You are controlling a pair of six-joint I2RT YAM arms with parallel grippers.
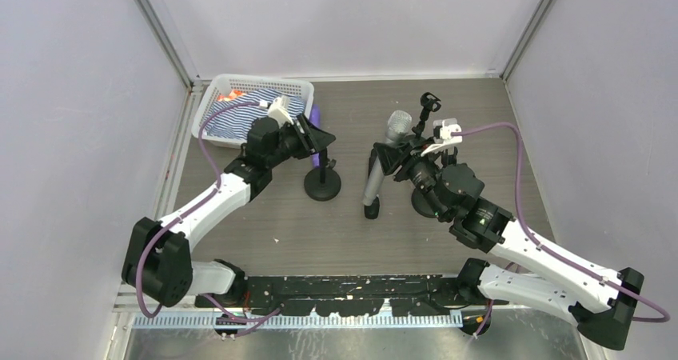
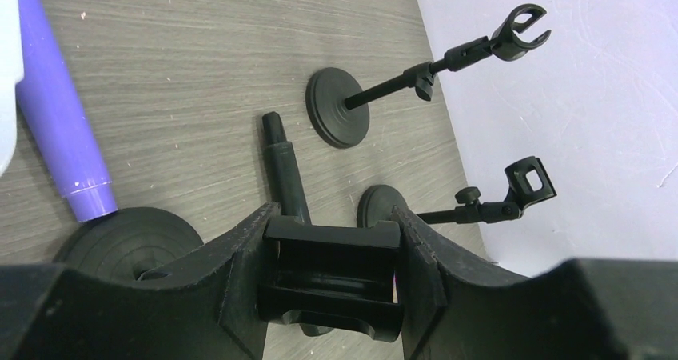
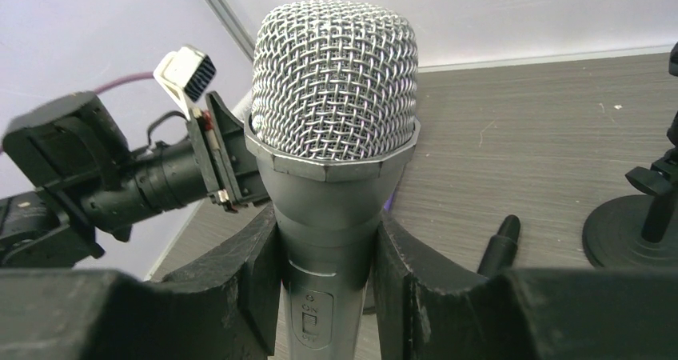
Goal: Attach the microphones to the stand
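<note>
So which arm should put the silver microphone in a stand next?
Right. The right end effector is shut on the silver microphone, head up. The left end effector is busy gripping a black stand clip and holds no microphone.

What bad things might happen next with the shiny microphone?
1. The right tool grips the silver-grey mesh-headed microphone just under its head, so the long body may swing and miss the black plastic stand clip.
2. The left tool pinches that clip, so a hard push might tip the black round-based stand.
3. The two tools work close together and might bump.
</note>
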